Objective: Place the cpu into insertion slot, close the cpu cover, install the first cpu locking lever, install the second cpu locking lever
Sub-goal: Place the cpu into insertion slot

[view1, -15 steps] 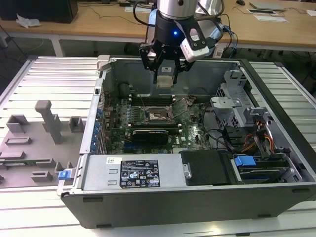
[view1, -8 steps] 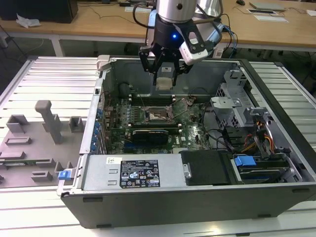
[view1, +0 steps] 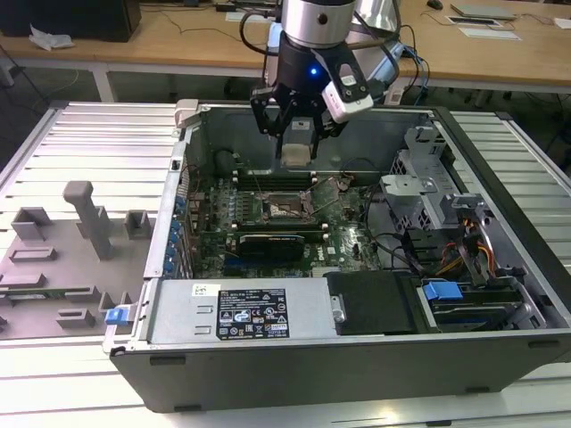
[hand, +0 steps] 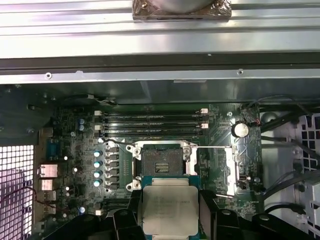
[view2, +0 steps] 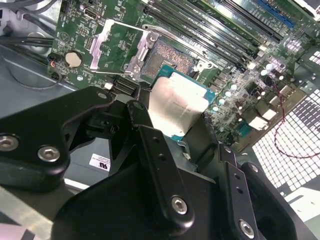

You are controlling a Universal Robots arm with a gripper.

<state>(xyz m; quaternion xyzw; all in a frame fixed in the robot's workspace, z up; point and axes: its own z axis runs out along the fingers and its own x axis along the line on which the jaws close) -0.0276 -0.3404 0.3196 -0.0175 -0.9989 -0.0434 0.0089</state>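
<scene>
My gripper (view1: 296, 153) is shut on the cpu (hand: 169, 207), a flat silvery-beige square held by two opposite edges between the black fingers (view2: 142, 112). It hangs inside the open computer case, above the green board and short of the insertion slot (hand: 161, 162). In the exterior view the slot (view1: 287, 207) lies below the gripper. The slot (view2: 172, 60) is uncovered and its contact field shows. The cpu cover (hand: 231, 172) is swung open, lying flat on the board beside the slot, also seen as a silvery frame (view2: 141, 55). Thin wire levers (hand: 120, 144) stand clear of the slot.
Long black memory slots (hand: 152, 124) run along the slot's far side. A black graphics card (view1: 272, 242) sits nearer the case front. The case walls (view1: 183, 169) surround the board. Cables and drive cages (view1: 446, 232) fill the exterior view's right; a grey fixture plate (view1: 71, 250) lies left.
</scene>
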